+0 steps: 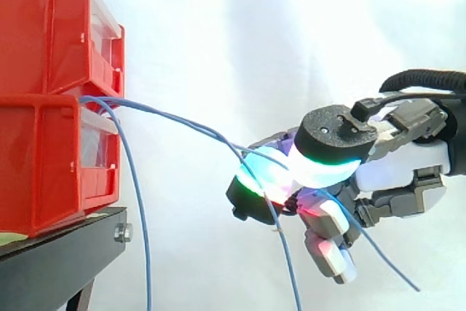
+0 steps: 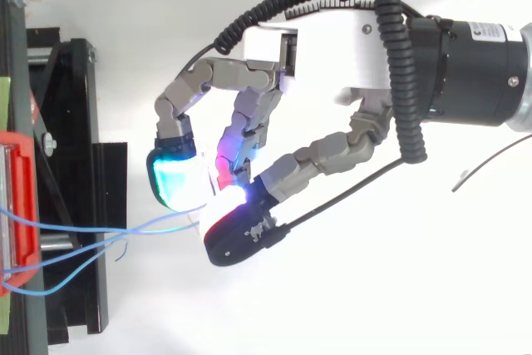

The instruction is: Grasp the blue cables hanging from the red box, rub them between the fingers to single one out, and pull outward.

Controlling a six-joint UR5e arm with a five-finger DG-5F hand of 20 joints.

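Side view: fingers (image 1: 249, 200) of the hand (image 1: 408, 164) pinch one of the blue cables (image 1: 182, 119), well clear of the red bins' (image 1: 44, 143) front edge.

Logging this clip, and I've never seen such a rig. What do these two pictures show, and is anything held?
A robot arm ends in a hand with fingers and a thumb; the glowing pads are its fingertips. One picture looks level from the side, the other down from above. At the left, stacked red bins sit on a black stand before a white curtain. Thin blue cables come out between the bins; the hand pinches one of them between its pads, while one strand hangs loose by the bins.
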